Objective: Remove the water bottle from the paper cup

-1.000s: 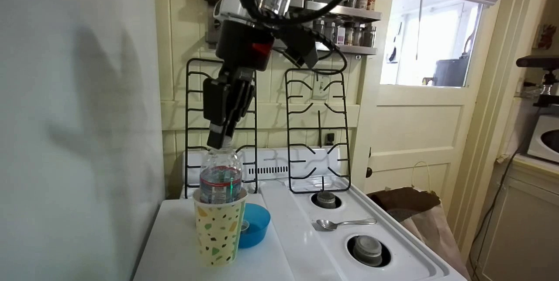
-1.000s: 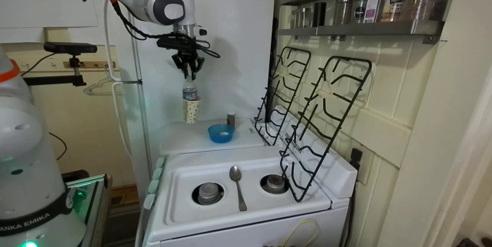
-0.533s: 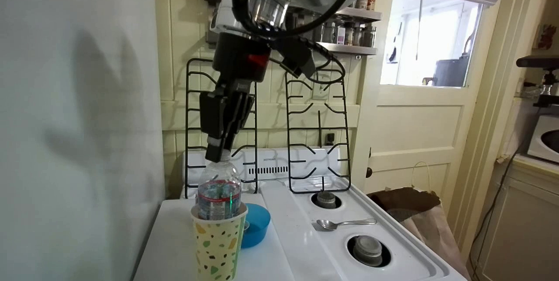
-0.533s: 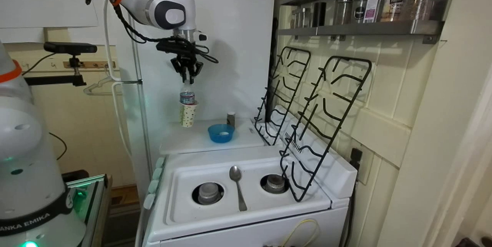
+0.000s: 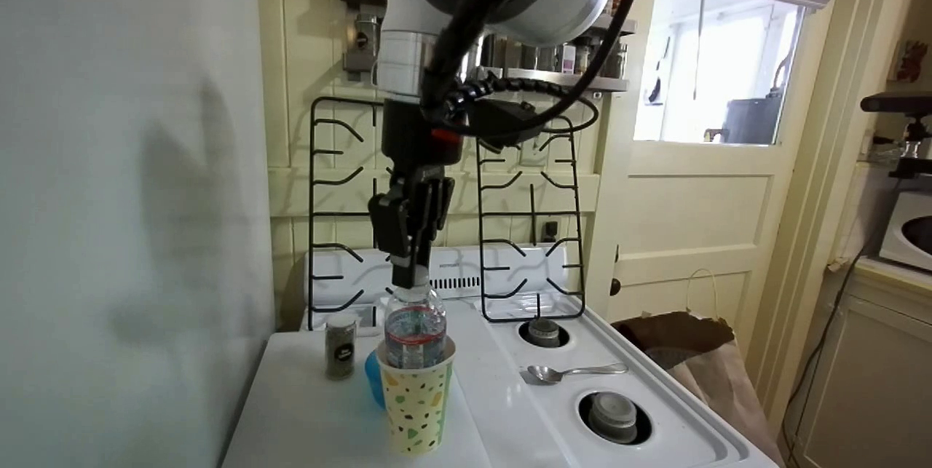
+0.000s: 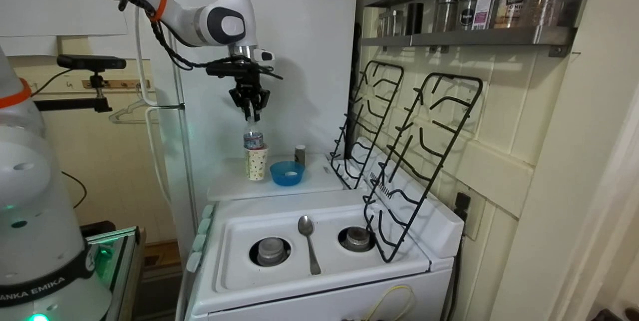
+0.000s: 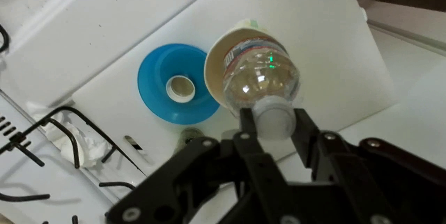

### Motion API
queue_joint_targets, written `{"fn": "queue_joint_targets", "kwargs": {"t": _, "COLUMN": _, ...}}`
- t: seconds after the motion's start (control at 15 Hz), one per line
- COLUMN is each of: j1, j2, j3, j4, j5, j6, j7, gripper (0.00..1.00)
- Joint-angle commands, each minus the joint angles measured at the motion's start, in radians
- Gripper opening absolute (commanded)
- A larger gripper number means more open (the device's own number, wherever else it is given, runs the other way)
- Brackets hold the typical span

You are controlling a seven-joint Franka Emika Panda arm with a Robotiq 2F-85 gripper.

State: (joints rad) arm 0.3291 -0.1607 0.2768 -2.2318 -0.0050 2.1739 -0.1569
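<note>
The clear water bottle (image 5: 415, 330) stands upright with its lower part inside the speckled paper cup (image 5: 419, 413); its base is hidden. My gripper (image 6: 252, 117) is above the cup, shut on the bottle's pale cap and neck. In the wrist view the fingers (image 7: 248, 121) press on both sides of the cap, and my gripper (image 7: 274, 117) holds the bottle (image 7: 261, 72) leaning to one side of the cup's opening (image 7: 215, 69). In an exterior view the cup (image 6: 256, 165) is at or just above the white surface; I cannot tell whether it touches.
A blue bowl (image 7: 156, 77) with a small white-rimmed thing inside is close beside the cup. A spice jar (image 5: 340, 348) stands behind the bowl. A spoon (image 6: 309, 243) lies between the burners. Black grates (image 6: 424, 161) lean at the back. A tall white wall (image 5: 145, 235) borders the surface.
My gripper has come down with the bottle and cup and moved sideways toward the burners. The cup is now lower, close beside the bowl. The grip on the bottle has not changed.
</note>
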Motion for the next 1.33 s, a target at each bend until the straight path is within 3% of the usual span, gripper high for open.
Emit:
{"fn": "queue_joint_targets", "kwargs": {"t": 0.0, "j1": -0.026, "j2": -0.002, "j3": 0.016, "j4": -0.015, "j5": -0.101, "j6": -0.093, "j7": 0.076, "gripper": 0.08}}
{"fn": "queue_joint_targets", "kwargs": {"t": 0.47, "j1": -0.048, "j2": -0.013, "j3": 0.010, "j4": -0.028, "j5": -0.208, "j6": -0.251, "j7": 0.097, "gripper": 0.08}}
{"fn": "queue_joint_targets", "kwargs": {"t": 1.07, "j1": -0.045, "j2": -0.021, "j3": 0.018, "j4": -0.018, "j5": -0.261, "j6": -0.354, "j7": 0.088, "gripper": 0.08}}
{"fn": "queue_joint_targets", "kwargs": {"t": 1.27, "j1": -0.040, "j2": -0.009, "j3": 0.013, "j4": -0.019, "j5": -0.227, "j6": -0.327, "j7": 0.071, "gripper": 0.08}}
